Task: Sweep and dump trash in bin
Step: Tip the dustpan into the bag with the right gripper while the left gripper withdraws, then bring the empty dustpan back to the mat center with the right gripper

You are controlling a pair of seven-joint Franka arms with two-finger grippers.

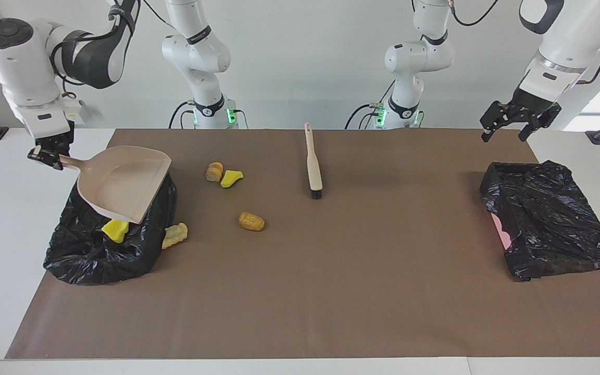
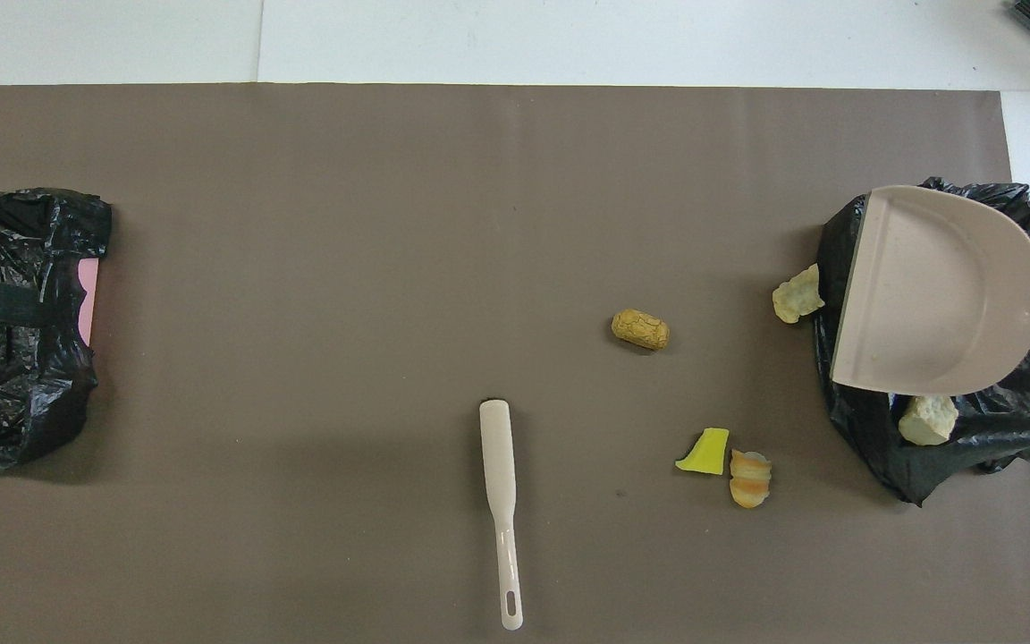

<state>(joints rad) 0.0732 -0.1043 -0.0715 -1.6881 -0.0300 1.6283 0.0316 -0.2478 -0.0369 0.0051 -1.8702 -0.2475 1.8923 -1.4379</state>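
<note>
Only in the facing view do we see both grippers. The right gripper (image 1: 50, 154), at the upper left of that frame, is clamped on the handle of the pan (image 1: 123, 182). The left gripper (image 1: 511, 124), at the upper right, hangs with its fingers spread and nothing in them, above the second bag (image 1: 550, 219). That view also shows a yellow lump (image 1: 115, 229) of trash in the bag (image 1: 97, 255), just below the pan's lip. From overhead the pan (image 2: 931, 286) covers that lump, and its handle runs out of the frame's right edge. The overhead view in turn shows a pale lump (image 2: 926, 419) in the bag (image 2: 998, 429), which the pan hides in the facing view. The pan hangs tilted over the bag, so both lumps lie under it, below the right gripper. The remaining trash lies on the mat (image 1: 331, 291) toward the frame's centre: a tan lump (image 1: 175, 234) against the bag, a brown lump (image 1: 251, 221), and an orange and yellow pair (image 1: 223, 174) higher up, short of the brush (image 1: 313, 164).
</note>
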